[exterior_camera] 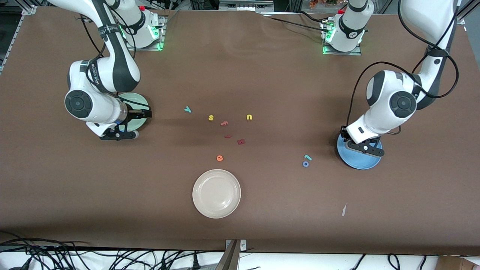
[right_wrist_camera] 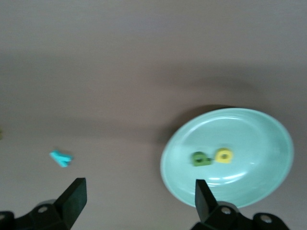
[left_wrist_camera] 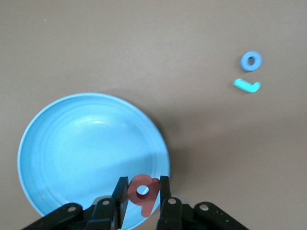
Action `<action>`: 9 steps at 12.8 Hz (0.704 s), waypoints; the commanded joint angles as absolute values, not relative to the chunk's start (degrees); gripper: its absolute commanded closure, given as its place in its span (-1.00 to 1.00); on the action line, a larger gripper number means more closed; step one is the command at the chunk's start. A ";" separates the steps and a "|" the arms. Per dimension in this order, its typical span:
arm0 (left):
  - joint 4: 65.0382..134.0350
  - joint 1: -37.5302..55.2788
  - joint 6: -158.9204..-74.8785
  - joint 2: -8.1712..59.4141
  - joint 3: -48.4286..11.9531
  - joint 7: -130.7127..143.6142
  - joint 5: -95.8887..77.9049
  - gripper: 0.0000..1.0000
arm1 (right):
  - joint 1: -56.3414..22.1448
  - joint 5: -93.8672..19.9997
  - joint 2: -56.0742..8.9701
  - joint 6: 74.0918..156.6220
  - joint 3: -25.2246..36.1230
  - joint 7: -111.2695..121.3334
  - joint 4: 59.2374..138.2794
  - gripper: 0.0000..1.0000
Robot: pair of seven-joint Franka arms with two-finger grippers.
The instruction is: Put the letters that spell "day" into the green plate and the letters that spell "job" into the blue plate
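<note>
Brown matting is crossed in the front view: round bright blue shallow plate (exterior_camera: 360, 162) lower right, pale mint-green round plate (exterior_camera: 138, 102) left.

Left wrist view: left gripper (left_wrist_camera: 142, 192) is clamped on the salmon-pink foam "b" (left_wrist_camera: 142, 193) above the blue plate, ready for dropping.

Right wrist view: right gripper (right_wrist_camera: 139, 197) is spread wide and empty; dark green "d" (right_wrist_camera: 200, 158) and yellow "a" (right_wrist_camera: 223, 155) are already delivered, teal "y" (right_wrist_camera: 61, 158) outstanding.

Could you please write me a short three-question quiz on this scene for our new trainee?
1. True or false: the left gripper holds the salmon-pink b over the blue plate.
2. Which letters already lie in the green plate? A) d and a B) y and s C) j and o
3. Fill in: the teal j and blue o lie on the ____.

Key: 1 true; 2 A, the green d and yellow a; 3 table.
</note>
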State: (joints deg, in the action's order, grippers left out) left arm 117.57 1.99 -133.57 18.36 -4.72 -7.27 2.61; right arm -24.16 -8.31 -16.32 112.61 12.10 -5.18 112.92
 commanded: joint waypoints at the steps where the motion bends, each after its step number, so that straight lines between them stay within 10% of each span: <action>1: 118.83 0.44 -134.21 18.19 -5.27 -8.09 4.39 0.58 | -27.05 -10.20 -16.70 113.98 11.34 -12.35 112.67 -1.00; 5: 118.65 0.44 -134.30 18.63 -5.27 -8.00 4.57 -0.48 | -34.88 -10.20 -16.18 122.05 11.34 -28.10 119.42 -0.99; 9: 118.21 1.66 -135.70 18.72 -5.36 -7.91 3.87 -0.70 | -35.51 -10.20 -14.85 134.19 7.93 -37.39 128.57 -0.91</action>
State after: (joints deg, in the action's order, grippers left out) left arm 118.51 1.00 -135.03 18.71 -5.25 -7.77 2.61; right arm -35.64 -9.57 -17.01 130.13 10.04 -31.89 124.30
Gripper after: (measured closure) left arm 0.145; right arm 0.009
